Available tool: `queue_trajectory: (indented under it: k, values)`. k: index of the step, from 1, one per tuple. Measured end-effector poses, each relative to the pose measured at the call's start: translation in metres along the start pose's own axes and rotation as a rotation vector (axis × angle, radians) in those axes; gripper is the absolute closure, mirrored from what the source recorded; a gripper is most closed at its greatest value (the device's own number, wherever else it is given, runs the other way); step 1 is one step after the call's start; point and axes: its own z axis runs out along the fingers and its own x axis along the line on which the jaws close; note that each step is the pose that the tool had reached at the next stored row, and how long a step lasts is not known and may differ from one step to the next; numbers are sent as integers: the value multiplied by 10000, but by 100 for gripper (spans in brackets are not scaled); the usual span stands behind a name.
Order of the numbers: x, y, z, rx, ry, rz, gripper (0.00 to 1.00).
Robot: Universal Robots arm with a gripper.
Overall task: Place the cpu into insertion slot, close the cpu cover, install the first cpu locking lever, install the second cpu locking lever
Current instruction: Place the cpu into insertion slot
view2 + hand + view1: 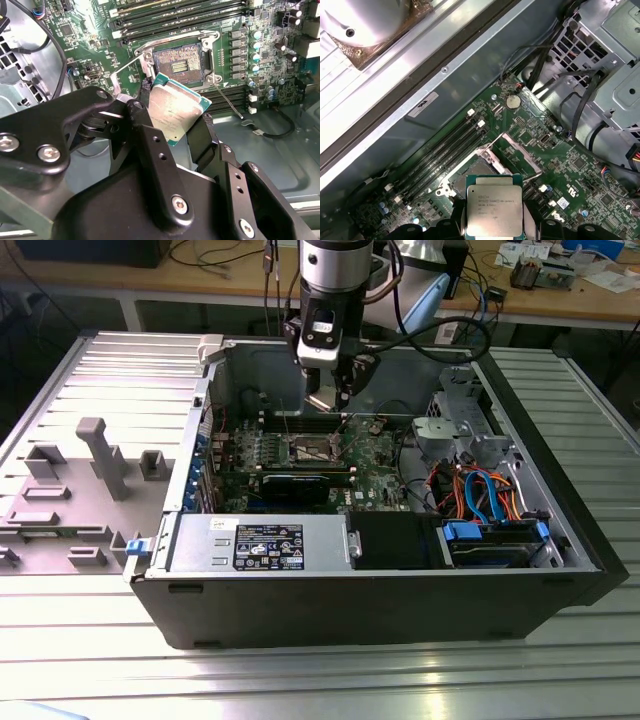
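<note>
The chief hazard we see is a skewed landing: the cpu hangs clear of the board, near the insertion slot but not yet over its dark centre, and its edges look turned against the socket's square. In our judgement, a descent made off-square or corner-first could bend the fine contacts below, or leave the chip perched on the silvery rim. A second worry is the raised cpu cover, which stands open beside the socket, and a thin wire lever jutting out close by. Either could snag a finger or the chip's edge on the way down. The hold itself is slight, resting on thin edges only, so a knock might twist the chip loose. As for the tool, its black fingers are drawn in narrow and pinch the cpu by two opposite edges. The metal top faces outward, and nothing else touches it inside the computer case.
</note>
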Motion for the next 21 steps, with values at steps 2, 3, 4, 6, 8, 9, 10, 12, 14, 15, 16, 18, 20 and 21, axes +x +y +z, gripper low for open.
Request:
queue_trajectory:
  k: [2, 3, 4, 6, 8, 9, 10, 12, 14, 15, 16, 18, 20, 21]
  values:
    - [0, 0, 1, -1, -4, 43, 45]
    - [0, 0, 1, -1, -6, 58, 45]
    - [0, 0, 1, -2, -6, 79, 45]
    - [0, 0, 2, -2, -10, 116, 45]
    - [0, 0, 3, -3, -13, 147, 45]
    - [0, 0, 3, -3, -14, 162, 45]
    - [0, 0, 3, -3, -16, 180, 45]
    - [0, 0, 4, -4, -20, 223, 45]
    - [0, 0, 5, -4, -24, 269, 45]
    - [0, 0, 5, -4, -25, 284, 45]
    - [0, -1, 6, -5, -26, 301, 45]
    - [0, -1, 6, -5, -30, 342, 45]
    - [0, -1, 8, -7, -35, 398, 45]
    - [0, -1, 8, -7, -36, 410, 45]
